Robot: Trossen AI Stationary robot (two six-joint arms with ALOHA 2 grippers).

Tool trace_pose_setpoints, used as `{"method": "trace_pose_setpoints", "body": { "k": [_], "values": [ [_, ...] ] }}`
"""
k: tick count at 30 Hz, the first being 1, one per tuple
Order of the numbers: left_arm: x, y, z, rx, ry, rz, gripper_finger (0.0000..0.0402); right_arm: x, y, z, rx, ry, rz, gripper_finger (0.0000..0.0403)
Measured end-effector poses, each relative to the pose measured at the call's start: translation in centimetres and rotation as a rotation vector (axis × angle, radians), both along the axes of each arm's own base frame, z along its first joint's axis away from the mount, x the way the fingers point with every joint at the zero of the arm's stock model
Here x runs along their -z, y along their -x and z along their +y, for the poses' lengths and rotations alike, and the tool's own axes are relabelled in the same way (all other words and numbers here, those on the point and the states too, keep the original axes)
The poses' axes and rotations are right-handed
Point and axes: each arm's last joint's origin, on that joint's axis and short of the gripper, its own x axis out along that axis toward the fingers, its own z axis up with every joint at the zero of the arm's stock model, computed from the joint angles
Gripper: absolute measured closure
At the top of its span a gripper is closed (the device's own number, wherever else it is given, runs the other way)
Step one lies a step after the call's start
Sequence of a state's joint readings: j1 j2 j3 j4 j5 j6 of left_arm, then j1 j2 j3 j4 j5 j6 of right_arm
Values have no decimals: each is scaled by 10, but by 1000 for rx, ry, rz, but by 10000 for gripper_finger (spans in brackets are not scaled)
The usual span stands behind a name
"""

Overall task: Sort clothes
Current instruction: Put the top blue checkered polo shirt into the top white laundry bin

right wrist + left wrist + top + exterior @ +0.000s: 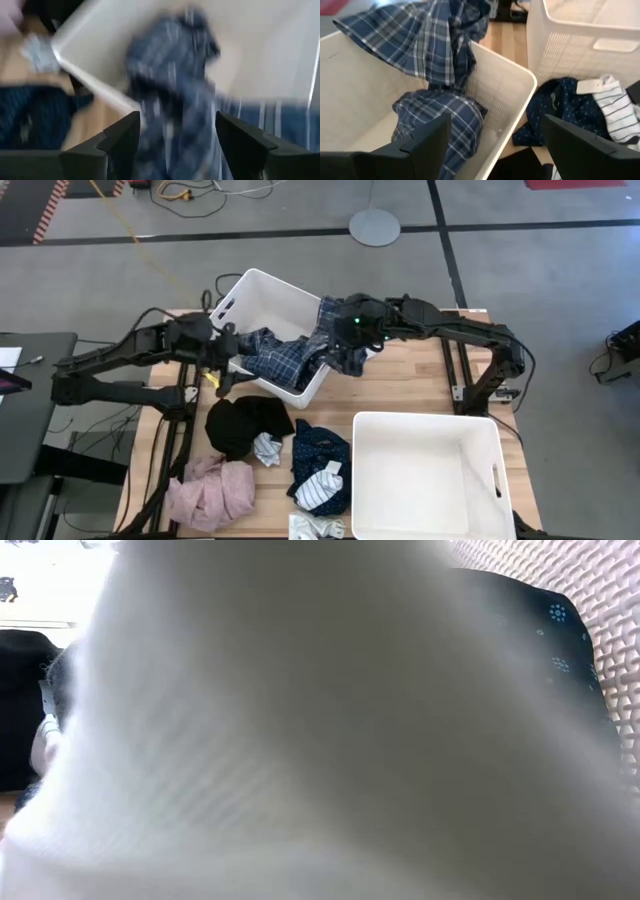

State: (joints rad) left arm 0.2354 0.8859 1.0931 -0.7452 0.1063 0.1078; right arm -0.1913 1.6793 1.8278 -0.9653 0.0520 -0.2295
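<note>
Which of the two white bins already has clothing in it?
The tilted bin between the arms: the blue plaid shirt hangs over its edge. The other bin is empty.

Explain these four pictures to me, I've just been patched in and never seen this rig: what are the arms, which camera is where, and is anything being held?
Two dark robot arms work at a wooden table. The overhead picture shows everything. The left gripper hovers, open, at the edge of the tilted white bin. The right gripper is over that bin's far side, above the blue plaid shirt, which drapes over the rim. Its fingers stand apart, with the shirt's fabric between them.

Two pictures come from cameras on the wrists, looking past each arm's own fingers. The table-level camera is blocked by white fabric.

Waiting on the table: a black garment, a pink garment, a navy dotted garment, a striped sock, and a second white bin.
</note>
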Motion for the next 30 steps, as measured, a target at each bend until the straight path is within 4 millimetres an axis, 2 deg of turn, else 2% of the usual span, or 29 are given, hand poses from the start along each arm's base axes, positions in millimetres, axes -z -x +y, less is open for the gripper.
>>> {"method": "trace_pose_setpoints", "body": {
  "k": [3, 8, 12, 15, 19, 21, 24, 30],
  "values": [
    [3, -6, -2, 1, -11, 21, 97, 8, 2, -1, 48, -7, 80, 127],
    [5, -13, -4, 10, -14, 33, 97, 14, 0, -7, 181, 122, 131, 130],
    [6, -15, -8, 21, 5, 32, 97, 18, -3, -13, 201, 129, 139, 155],
    [6, -16, -11, 31, 9, 30, 97, 25, -7, -14, 197, 124, 173, 218],
    [4, -13, -15, 19, -5, 23, 97, 32, -8, -14, 172, 99, 217, 367],
    [3, -12, -17, 25, -9, 17, 97, 31, -8, -13, 168, 99, 209, 386],
    [1, -9, -20, 50, -23, 7, 97, 13, -8, -8, 149, 117, 149, 397],
    [-2, -4, -26, 87, -37, -20, 97, -54, -12, 1, 49, 196, -212, 401]
  ]
}}
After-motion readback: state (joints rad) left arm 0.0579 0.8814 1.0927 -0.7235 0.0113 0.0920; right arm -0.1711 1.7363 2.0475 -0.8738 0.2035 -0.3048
